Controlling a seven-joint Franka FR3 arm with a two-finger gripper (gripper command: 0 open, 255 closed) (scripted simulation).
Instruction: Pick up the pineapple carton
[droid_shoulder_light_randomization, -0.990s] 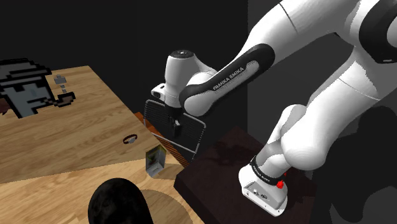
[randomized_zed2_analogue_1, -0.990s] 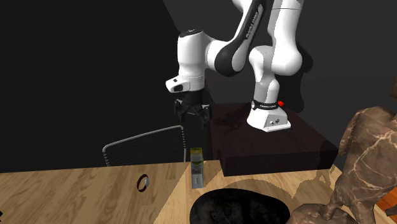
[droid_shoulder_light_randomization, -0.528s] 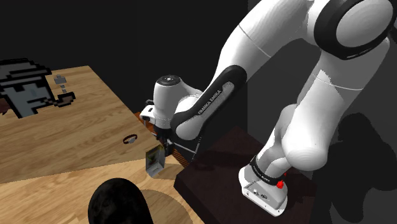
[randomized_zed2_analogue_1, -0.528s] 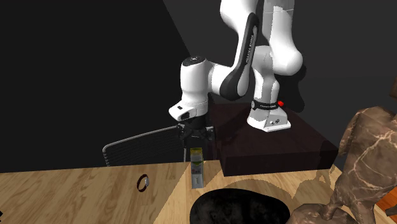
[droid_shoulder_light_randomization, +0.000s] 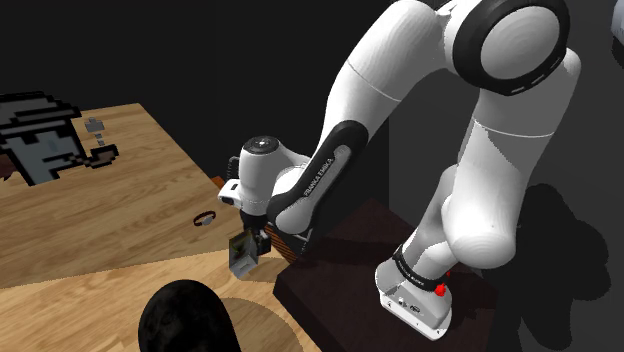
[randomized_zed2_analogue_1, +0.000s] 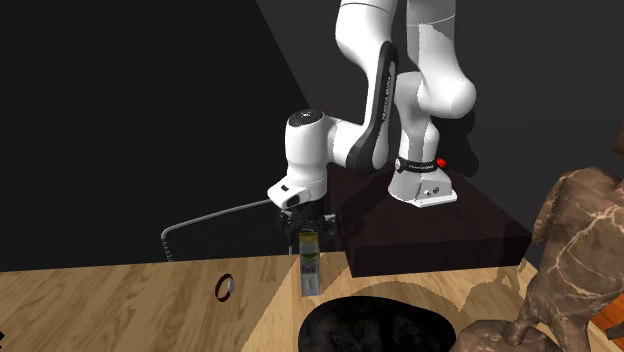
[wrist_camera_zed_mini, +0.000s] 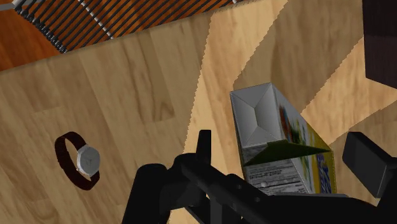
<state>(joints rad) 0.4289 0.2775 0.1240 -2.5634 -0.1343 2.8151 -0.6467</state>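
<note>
Gripper (droid_shoulder_light_randomization: 251, 238) hangs low over the carton (droid_shoulder_light_randomization: 241, 256) in the shoulder view, the wrist pointing nearly straight down, a fitting approach for a tall, narrow box that stands upright. The carton sits close to the table (droid_shoulder_light_randomization: 110, 215) edge that faces the chair (droid_shoulder_light_randomization: 288, 243) and the stand (droid_shoulder_light_randomization: 345, 275), so the arm reaches it with a short, folded pose. A watch (droid_shoulder_light_randomization: 205, 217) lies about as near that edge, well apart from the carton and out of the way. In the second exterior view the gripper (randomized_zed2_analogue_1: 308, 237) is level with the top of the carton (randomized_zed2_analogue_1: 309, 268), which is upright near the table (randomized_zed2_analogue_1: 120, 300) edge by the chair (randomized_zed2_analogue_1: 225, 230); the watch (randomized_zed2_analogue_1: 226, 288) lies apart, toward that view's left. In the wrist view the gripper (wrist_camera_zed_mini: 283, 145) is spread wide, and its fingers (wrist_camera_zed_mini: 203, 146) stand one on each side of the carton (wrist_camera_zed_mini: 264, 118) without touching it, so nothing is held yet. They straddle the narrower faces, probably so that closing will clamp flat panels, not the folded top. My judgement is that the hand needs to sink a little more before closing, to grip below the gable. The watch (wrist_camera_zed_mini: 79, 159) shows on bare wood, clear of the fingers.
</note>
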